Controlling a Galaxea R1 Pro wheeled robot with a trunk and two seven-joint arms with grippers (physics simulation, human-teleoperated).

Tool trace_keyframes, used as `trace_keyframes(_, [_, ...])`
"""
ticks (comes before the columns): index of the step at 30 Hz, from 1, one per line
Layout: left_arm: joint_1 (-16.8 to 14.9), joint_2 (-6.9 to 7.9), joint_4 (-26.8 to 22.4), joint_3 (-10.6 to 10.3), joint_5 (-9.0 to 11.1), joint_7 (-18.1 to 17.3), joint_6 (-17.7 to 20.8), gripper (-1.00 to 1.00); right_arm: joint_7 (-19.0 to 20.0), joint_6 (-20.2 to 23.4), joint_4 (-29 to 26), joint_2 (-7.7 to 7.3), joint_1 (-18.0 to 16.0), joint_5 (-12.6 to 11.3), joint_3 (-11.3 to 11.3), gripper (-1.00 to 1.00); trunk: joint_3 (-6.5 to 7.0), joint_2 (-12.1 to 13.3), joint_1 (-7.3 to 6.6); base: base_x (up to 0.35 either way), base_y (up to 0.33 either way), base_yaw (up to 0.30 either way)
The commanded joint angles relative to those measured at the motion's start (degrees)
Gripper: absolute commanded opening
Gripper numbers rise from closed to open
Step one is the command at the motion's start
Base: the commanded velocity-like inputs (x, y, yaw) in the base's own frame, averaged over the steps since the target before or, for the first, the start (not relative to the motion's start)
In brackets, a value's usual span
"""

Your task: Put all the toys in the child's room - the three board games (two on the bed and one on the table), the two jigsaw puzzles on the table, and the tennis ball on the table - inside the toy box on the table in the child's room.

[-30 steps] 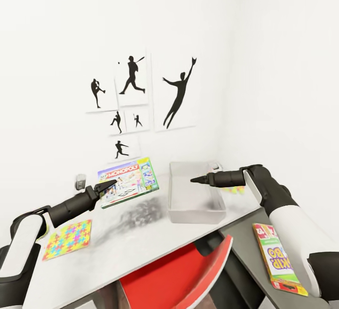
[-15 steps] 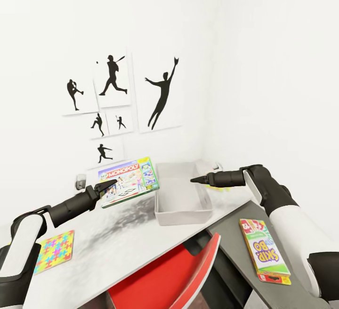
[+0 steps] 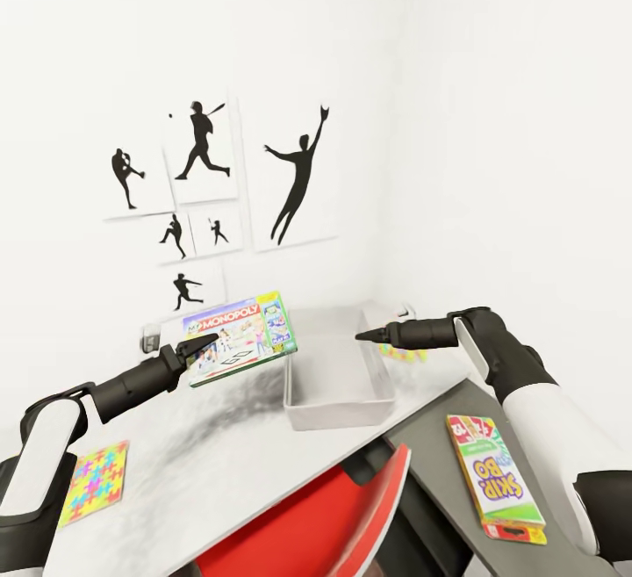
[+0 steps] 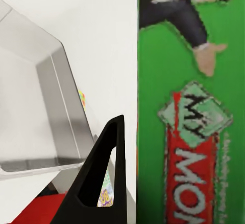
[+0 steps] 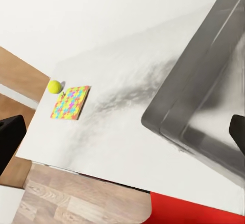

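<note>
Black silhouettes of baseball players (image 3: 202, 140) hang on the white wall (image 3: 491, 120) above the table's back edge. A red chair (image 3: 325, 520) sits tucked under its front edge. Wooden floor (image 5: 76, 203) lies below the table.

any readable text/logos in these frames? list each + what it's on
"MONOPOLY": red banner on the green board game box held by the left gripper; the left wrist view shows part of the same logo, "MY MON".
"SKIP BO": upside down on the card game box on the grey surface by the right arm.
Smaller print on both boxes: too small to read.
</note>
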Motion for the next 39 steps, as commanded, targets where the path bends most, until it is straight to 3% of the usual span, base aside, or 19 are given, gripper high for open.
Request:
trace_keyframes(1, [-0.1,-0.01,0.0,0.1,-0.6,-0.4,0.2,-1.0,-0.2,0.4,0.0,-0.07,-0.1,-0.6,0.2,1.0,-0.14,-0.1,0.06,0.244,0.0,-0.007])
trace_keyframes(12, [-0.1,-0.05,0.0,0.1,-0.6,-0.4,0.2,-1.0,-0.1,0.3,0.0,-0.12,0.0,-0.6,0.2,1.0,-0.14,-0.1,0.06,0.178,0.0,-0.003])
trace_keyframes(31, [-0.5,-0.45,0.1,0.0,-0.6,-0.2,0.1,-1.0,0.1,0.8,-1.0,-0.52,0.0,-0.5,0.1,1.0,-0.11,-0.1,0.06,0.018,0.0,-0.004])
trace_keyframes(35, [-2.0,-1.76,0.4,0.0,-0.7,2.0,0.2,-1.0,0.1,2.4,-1.4,-0.74,0.0,-0.5,-1.0,1.0,-0.05,-0.1,0.06,0.001,0.0,-0.039])
trace_keyframes(39, [-3.4,-2.16,0.5,0.1,-0.6,4.4,0.4,-1.0,0.1,2.9,-1.6,-0.88,0.0,-0.5,-1.8,1.0,-0.01,-0.1,0.06,0.001,0.0,-0.025])
